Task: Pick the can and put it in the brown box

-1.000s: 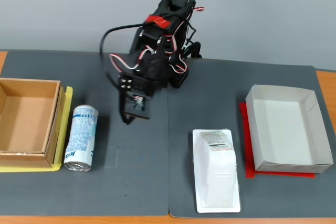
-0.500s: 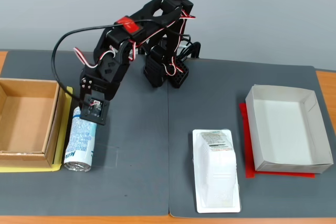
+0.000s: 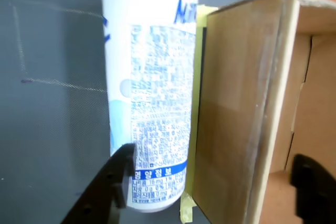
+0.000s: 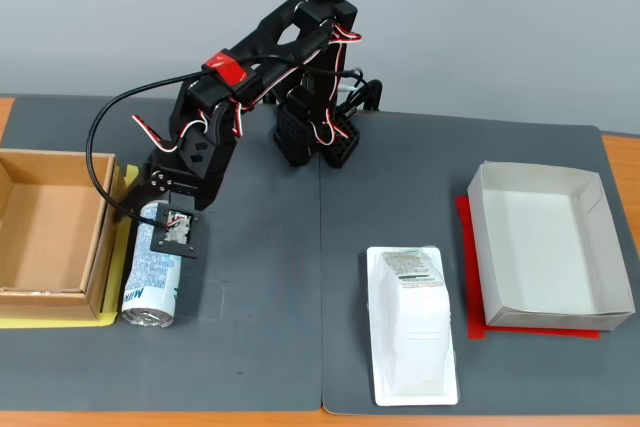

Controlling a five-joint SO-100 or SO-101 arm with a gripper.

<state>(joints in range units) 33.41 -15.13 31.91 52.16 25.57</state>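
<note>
The can [image 3: 149, 98] is white with light blue print and lies on its side on the dark grey mat, just beside the outer wall of the brown box [image 3: 236, 119]. In the fixed view the can [image 4: 150, 287] lies just right of the brown box [image 4: 100, 247] at the table's left edge. My gripper [image 3: 215, 156] is open wide. The fingers hang above the can and the gap beside the box. In the fixed view the gripper [image 4: 145, 219] is over the can's far end.
A white plastic tray pack [image 4: 412, 322] lies at front centre. A white rectangular box [image 4: 590, 277] sits on a red sheet at right. The arm's base [image 4: 320, 137] stands at the back. A yellow sheet [image 4: 60, 320] lies under the brown box.
</note>
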